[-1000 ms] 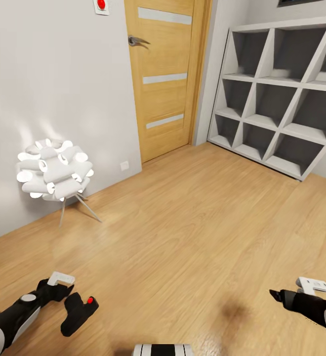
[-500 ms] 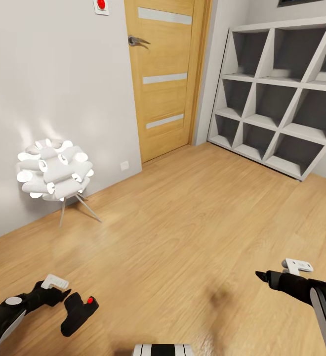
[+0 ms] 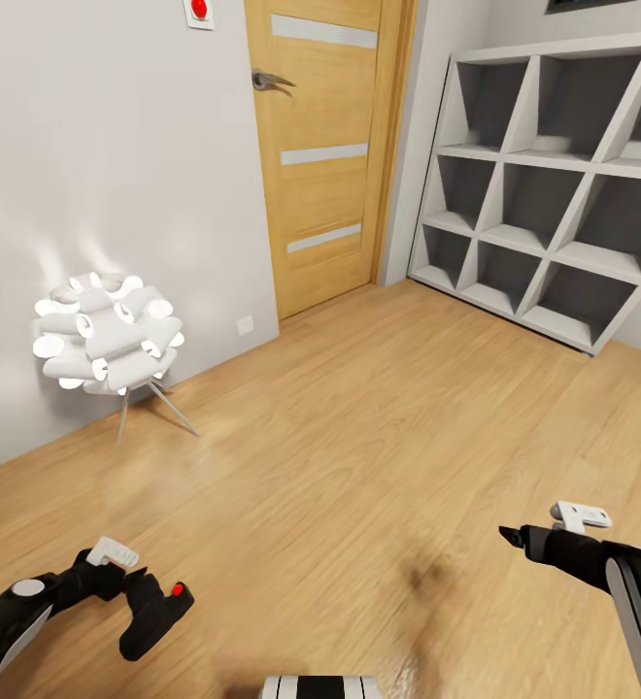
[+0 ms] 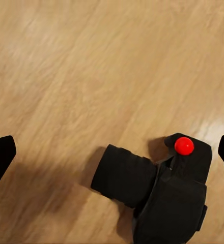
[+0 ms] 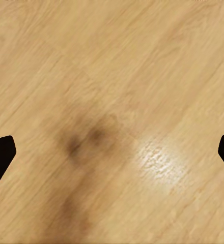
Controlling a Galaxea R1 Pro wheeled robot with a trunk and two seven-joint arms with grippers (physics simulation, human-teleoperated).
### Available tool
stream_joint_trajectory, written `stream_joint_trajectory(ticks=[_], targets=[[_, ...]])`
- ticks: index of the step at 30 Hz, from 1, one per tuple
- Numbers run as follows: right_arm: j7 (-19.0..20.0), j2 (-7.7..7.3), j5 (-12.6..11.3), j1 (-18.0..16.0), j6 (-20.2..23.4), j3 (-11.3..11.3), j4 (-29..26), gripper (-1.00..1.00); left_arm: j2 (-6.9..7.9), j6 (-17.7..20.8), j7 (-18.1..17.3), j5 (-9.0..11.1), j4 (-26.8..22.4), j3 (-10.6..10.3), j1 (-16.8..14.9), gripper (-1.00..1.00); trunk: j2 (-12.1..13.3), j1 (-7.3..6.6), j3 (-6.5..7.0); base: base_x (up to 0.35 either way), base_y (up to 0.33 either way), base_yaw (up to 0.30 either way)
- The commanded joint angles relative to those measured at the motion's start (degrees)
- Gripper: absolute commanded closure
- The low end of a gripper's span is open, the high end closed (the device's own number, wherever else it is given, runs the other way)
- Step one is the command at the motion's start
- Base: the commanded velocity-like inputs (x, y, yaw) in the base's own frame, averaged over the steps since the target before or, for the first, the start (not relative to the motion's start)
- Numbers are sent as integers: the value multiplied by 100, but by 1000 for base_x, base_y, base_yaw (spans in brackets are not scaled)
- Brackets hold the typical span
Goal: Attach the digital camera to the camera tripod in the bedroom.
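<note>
Black digital camera with a red top button lies on the light wood plank floor in the head view, just beside the left gripper; the right gripper hovers well apart. Left wrist view: camera between spread fingertips. Right wrist view: fingertips spread over bare floor.
</note>
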Motion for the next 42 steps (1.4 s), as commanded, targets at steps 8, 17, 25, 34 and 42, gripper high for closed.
stream_joint_trajectory(ticks=[8,17,25,34,42], targets=[[32,2,22,-13,34,25,-5,-100,-33,-18,451,-313,10,-362,-5,-100,-2,-1,-4,0,0,0],[33,2,25,-23,41,244,-6,-100,-51,-26,596,-506,25,-512,40,-100,-2,-1,-7,0,0,0],[33,2,25,-39,48,410,-6,-100,-38,-28,600,-514,41,-542,54,-100,-2,-1,-50,0,0,0],[32,4,27,-84,150,459,-11,-100,-32,-34,576,-560,104,-559,64,-100,-2,-1,-121,0,0,0],[32,3,26,-93,150,468,-9,-100,-92,-47,627,-1258,107,-607,65,-100,-2,-1,-190,0,0,0]])
